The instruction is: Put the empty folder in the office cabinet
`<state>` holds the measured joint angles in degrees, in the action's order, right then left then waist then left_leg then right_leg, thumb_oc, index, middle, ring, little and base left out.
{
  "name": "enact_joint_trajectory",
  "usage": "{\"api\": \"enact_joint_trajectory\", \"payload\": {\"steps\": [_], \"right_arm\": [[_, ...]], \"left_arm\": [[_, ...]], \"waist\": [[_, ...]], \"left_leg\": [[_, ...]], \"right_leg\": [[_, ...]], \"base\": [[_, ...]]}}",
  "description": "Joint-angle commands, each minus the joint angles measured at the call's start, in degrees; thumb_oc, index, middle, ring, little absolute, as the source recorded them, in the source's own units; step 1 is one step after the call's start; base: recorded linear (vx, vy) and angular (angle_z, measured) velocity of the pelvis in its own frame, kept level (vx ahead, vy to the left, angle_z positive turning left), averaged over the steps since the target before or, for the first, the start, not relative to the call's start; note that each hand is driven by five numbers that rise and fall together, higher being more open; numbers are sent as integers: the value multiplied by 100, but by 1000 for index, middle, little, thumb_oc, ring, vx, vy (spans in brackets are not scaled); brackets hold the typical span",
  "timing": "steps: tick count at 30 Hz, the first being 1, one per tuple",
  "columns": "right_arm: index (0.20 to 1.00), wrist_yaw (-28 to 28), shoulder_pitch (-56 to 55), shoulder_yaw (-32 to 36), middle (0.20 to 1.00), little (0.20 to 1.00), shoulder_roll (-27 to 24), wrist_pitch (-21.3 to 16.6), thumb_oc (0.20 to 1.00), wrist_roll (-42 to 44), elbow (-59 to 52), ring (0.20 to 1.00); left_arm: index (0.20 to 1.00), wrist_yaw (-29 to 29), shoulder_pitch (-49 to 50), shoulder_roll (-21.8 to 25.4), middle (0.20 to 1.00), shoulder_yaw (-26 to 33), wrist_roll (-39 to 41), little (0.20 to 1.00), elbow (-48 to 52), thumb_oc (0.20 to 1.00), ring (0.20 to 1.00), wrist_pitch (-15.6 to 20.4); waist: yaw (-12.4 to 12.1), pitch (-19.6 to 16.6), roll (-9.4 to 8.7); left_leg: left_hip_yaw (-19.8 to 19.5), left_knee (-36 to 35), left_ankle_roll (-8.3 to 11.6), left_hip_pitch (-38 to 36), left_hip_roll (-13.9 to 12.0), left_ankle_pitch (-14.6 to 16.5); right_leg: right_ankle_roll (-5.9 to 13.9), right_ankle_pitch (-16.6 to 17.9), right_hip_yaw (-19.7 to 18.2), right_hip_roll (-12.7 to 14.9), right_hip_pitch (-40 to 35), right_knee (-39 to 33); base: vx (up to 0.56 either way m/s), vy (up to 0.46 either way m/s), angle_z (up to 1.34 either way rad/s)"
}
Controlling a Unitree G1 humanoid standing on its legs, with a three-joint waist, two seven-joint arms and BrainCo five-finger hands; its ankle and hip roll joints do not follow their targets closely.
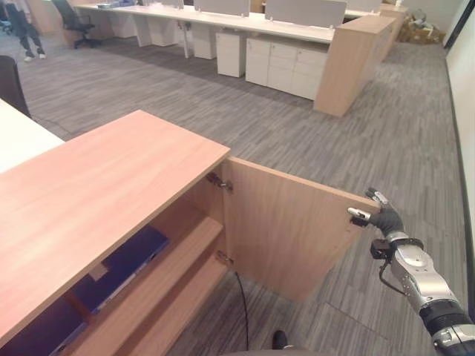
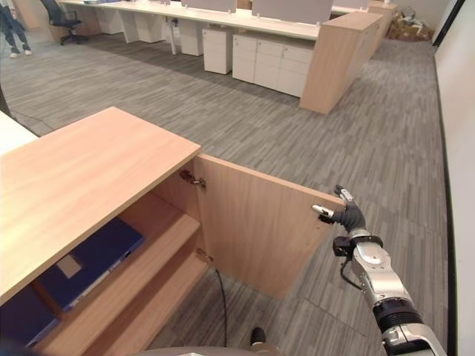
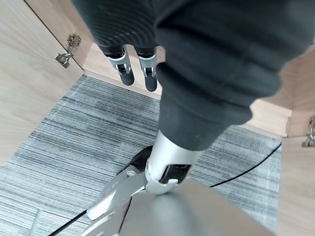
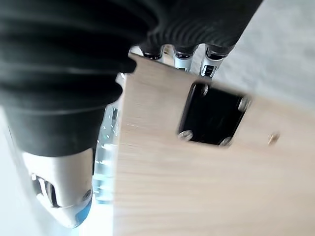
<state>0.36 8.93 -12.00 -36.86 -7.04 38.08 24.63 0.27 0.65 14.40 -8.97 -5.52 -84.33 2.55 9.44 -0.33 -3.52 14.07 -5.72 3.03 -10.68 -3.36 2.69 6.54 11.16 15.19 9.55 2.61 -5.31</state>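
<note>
Wood-grain cabinet (image 1: pixel 89 208) stands with its door (image 1: pixel 289 237) swung wide, and my right hand (image 1: pixel 382 216) is at the door's free top corner, fingers spread, set against the edge without gripping the door. On the shelf (image 1: pixel 182 256) inside lie blue folders (image 1: pixel 126 267), flat, toward the shelf's left end; I take one of these for the task's folder, though I cannot say which. So I judge the placing done and the closing step in hand. My left hand (image 3: pixel 138 69) hangs low before the cabinet's foot, holding nothing, fingers spread; it is open. Next I would push the door round on its hinges (image 1: pixel 217 181) toward the cabinet's front edge, letting the fingers slip off before the gap shuts on them.
</note>
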Motion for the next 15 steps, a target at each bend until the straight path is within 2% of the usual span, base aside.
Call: {"api": "enact_joint_trajectory", "payload": {"steps": [1, 3, 6, 10, 15], "right_arm": [[1000, 1967, 566, -2803, 1000, 1000, 1718, 158, 1000, 641, -1368, 1000], [1000, 2172, 615, -3241, 1000, 1000, 1946, 404, 1000, 965, -1539, 1000], [1000, 2258, 757, -3670, 1000, 1000, 2173, 479, 1000, 1194, -1698, 1000], [1000, 2351, 811, -3862, 1000, 1000, 2304, 545, 1000, 1317, -1796, 1000], [1000, 2320, 563, -3990, 1000, 1000, 2885, 570, 1000, 1975, -1530, 1000]], "left_arm": [[1000, -134, -266, -68, 1000, -156, -188, 1000, -102, 1000, 1000, 103], [1000, -84, -322, -55, 1000, -180, -202, 1000, -70, 1000, 1000, 101], [1000, -6, -390, -95, 1000, -263, -194, 1000, -3, 1000, 1000, 125], [1000, 45, -435, -109, 1000, -297, -183, 1000, 24, 1000, 1000, 141], [1000, 221, -558, -228, 1000, -382, -116, 1000, 47, 1000, 1000, 154]], "waist": [[-627, -126, -265], [-661, -116, -269], [-718, -103, -282], [-748, -110, -303], [-839, -88, -288]], "left_leg": [[-204, 72, -443, 352, 687, 216], [-212, 72, -443, 365, 683, 203], [-241, 72, -448, 392, 689, 183], [-268, 72, -456, 437, 706, 159], [-357, 72, -477, 449, 735, 139]], "right_leg": [[326, -14, 253, 58, 411, 103], [324, 3, 268, 67, 411, 94], [325, 27, 305, 85, 406, 94], [330, 45, 337, 121, 436, 99], [344, 46, 439, 186, 391, 132]], "base": [[-15, 21, -22], [-20, 25, -33], [-22, 22, -32], [-20, 20, -19], [-14, 30, 41]]}}
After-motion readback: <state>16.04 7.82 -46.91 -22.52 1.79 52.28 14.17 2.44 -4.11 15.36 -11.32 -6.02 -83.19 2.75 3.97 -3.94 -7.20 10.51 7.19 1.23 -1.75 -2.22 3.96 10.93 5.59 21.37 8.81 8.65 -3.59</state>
